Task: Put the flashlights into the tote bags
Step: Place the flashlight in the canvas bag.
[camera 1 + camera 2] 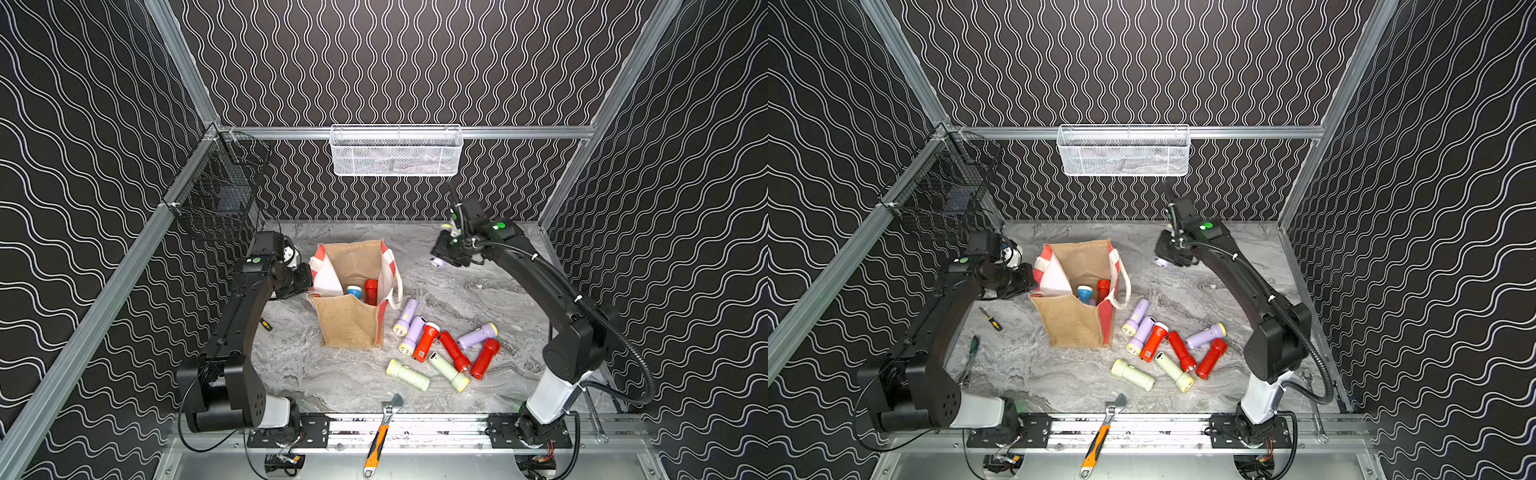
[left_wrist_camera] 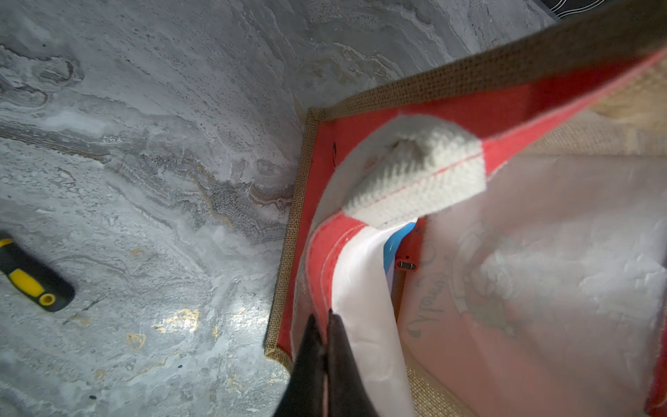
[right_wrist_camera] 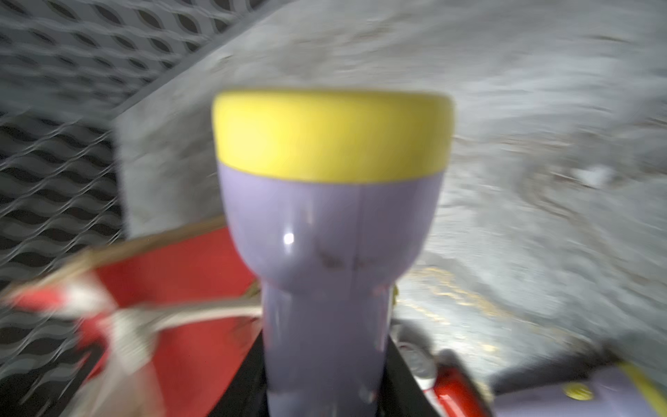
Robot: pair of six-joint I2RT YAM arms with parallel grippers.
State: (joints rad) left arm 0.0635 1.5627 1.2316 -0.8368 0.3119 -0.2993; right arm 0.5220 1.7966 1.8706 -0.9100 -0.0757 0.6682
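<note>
The tote bag (image 1: 349, 328) is coarse, rough-woven tan burlap with smoother red and white cloth panels, a ribbed white woven handle (image 2: 415, 173) and a thin, faintly shiny pale lining (image 2: 541, 289). The lilac flashlight (image 3: 332, 231) is smooth glossy plastic, its yellow rim (image 3: 332, 133) duller. The worktop (image 1: 332, 386) looks like grey veined stone with a soft sheen; the white basket (image 1: 395, 153) is metal mesh.

Robotics lab cell: aluminium frame (image 1: 519, 132)

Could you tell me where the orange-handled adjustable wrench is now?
In both top views the orange-handled adjustable wrench lies front centre, across the mounting rail, its head nearest a pale green flashlight.
</note>
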